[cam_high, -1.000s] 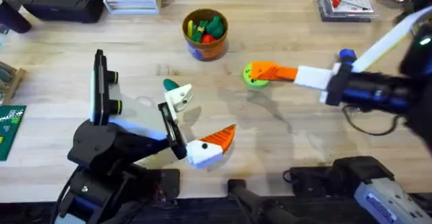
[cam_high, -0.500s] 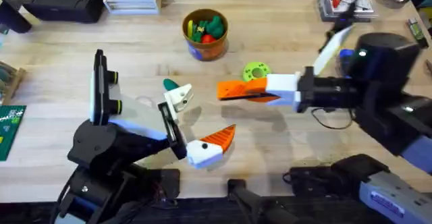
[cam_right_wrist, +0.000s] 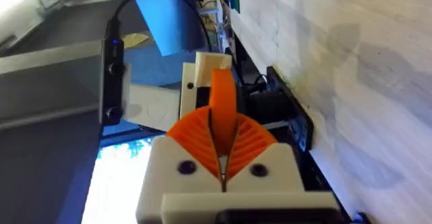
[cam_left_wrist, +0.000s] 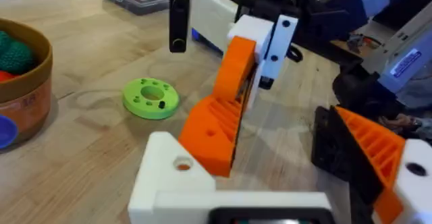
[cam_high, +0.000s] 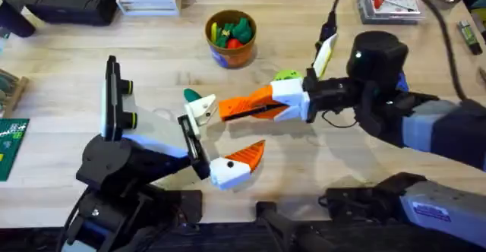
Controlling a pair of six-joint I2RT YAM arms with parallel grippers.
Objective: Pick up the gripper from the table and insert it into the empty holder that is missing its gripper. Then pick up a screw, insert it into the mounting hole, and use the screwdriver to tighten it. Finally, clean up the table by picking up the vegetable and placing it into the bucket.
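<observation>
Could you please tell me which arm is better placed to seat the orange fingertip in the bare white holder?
Right. Its gripper is shut on the small orange plastic wedge-shaped fingertip, and it is stretched across the middle, close to the bare white plastic holder block on the left arm.

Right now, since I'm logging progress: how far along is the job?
Done: the gripper is off the table, clamped in the right gripper. In hand: it is just short of the bare white holder; it is not yet seated. Left: the screw and its tightening, and the vegetable lies on the table, not in the bucket.
</observation>
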